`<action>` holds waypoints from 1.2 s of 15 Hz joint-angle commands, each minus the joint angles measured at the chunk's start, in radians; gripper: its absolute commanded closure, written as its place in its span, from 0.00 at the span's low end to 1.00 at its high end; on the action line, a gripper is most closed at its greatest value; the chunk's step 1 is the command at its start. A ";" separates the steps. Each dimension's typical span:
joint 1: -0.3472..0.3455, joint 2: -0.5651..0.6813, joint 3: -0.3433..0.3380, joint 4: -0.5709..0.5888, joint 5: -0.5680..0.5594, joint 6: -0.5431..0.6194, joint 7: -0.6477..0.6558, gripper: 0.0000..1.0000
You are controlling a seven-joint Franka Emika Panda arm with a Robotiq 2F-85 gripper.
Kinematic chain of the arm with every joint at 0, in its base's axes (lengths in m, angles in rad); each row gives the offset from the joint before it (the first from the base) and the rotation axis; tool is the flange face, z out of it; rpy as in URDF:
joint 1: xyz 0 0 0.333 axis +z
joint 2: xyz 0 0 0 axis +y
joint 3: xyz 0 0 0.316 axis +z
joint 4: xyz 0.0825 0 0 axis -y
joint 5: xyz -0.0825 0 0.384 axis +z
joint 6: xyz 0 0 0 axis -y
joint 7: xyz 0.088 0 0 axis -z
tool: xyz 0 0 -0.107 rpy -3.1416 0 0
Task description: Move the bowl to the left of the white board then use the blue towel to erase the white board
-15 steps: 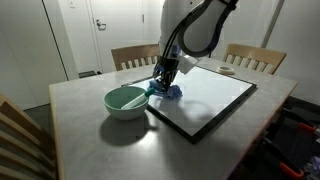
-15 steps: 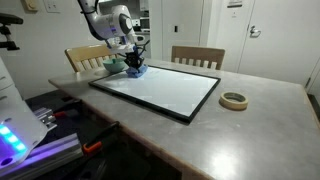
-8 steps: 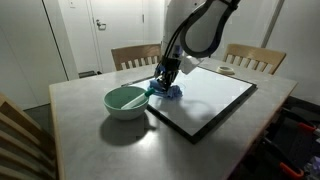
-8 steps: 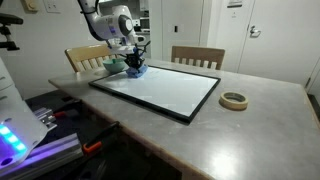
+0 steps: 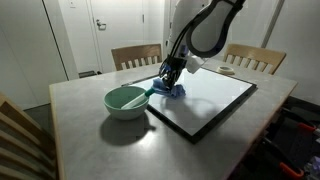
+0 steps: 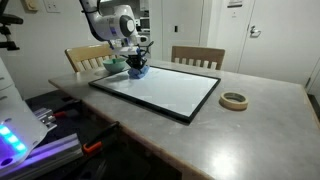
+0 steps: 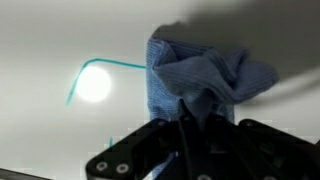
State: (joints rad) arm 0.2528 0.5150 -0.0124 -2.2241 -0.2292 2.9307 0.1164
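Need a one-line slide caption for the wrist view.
Black gripper pinches a bunched bright-blue cloth towel on the flat white board, beside a teal drawn curve.

Bowl (image 5: 125,102): round, pale mint green, upright, left of centre, just beside the board's near edge.
White board (image 5: 205,100): flat, white, thin black frame, centre right; teal curved line (image 7: 120,66) drawn on it.
Blue towel (image 5: 168,90): bunched, on the board's left corner.
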 commanded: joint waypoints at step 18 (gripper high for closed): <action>-0.076 0.024 -0.233 -0.177 -0.072 0.123 -0.143 0.98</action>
State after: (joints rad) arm 0.1383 0.4569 -0.1416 -2.3664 -0.2591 3.0374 -0.0367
